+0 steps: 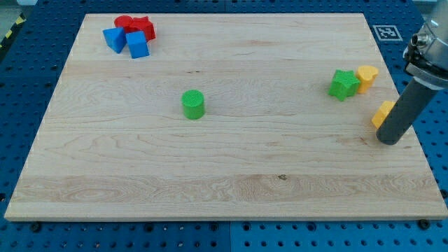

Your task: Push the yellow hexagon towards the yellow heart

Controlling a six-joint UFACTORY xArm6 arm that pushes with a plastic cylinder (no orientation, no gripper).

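My tip (389, 140) — bare rod, holding nothing — touches hexagon (381, 113) | heart (367, 75) lies toward view's top, near.

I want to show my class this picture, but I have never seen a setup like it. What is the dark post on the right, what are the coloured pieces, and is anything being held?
This is one camera view looking down at a slant on a wooden board. The dark post is a rod on a robot arm. It has no gripper, so it holds nothing; it only pushes blocks with its lower end, the tip.

The tip stands at the view's right, touching or almost touching a yellow block that it partly hides. Above that lie a second yellow block and a green star, side by side. A green cylinder stands alone near the middle. At the top left, two blue blocks and two red blocks are bunched together.
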